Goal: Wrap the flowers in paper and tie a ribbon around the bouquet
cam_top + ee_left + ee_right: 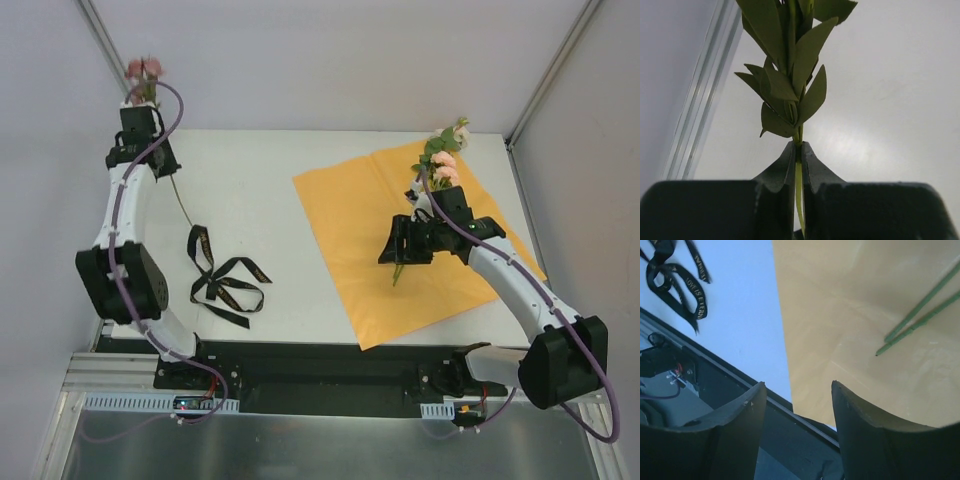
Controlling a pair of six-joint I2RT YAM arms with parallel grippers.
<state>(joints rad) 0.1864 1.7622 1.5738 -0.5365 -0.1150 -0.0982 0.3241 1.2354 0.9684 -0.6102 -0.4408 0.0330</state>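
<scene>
Orange paper point(380, 250) is lying flat and unfolded across the right half of the table point(250, 190); no wrapping is showing yet. One bunch of flowers point(443, 165) is resting at the sheet's far corner, blooms pointing away from you and stems point(920, 315) trailing across the paper. Your right gripper point(797, 386) is hovering by the sheet's left edge, its fingers standing apart with nothing between them. The black ribbon point(225, 282) is lying loose and untied on the bare table, well apart from the paper. Your left gripper point(798, 152) is pinching a leafy stem point(790, 75), fingers together on it. It is holding the stem upright at the far left corner, well away from the sheet, with pink blooms point(145, 68) topping it.

I am judging the task as barely begun: gathering, rolling and tying are all remaining.

In the overhead view the right arm is covering the middle of the bunch, so I cannot tell whether its stems are lying together or spread. The left wrist view is cutting off the blooms.
</scene>
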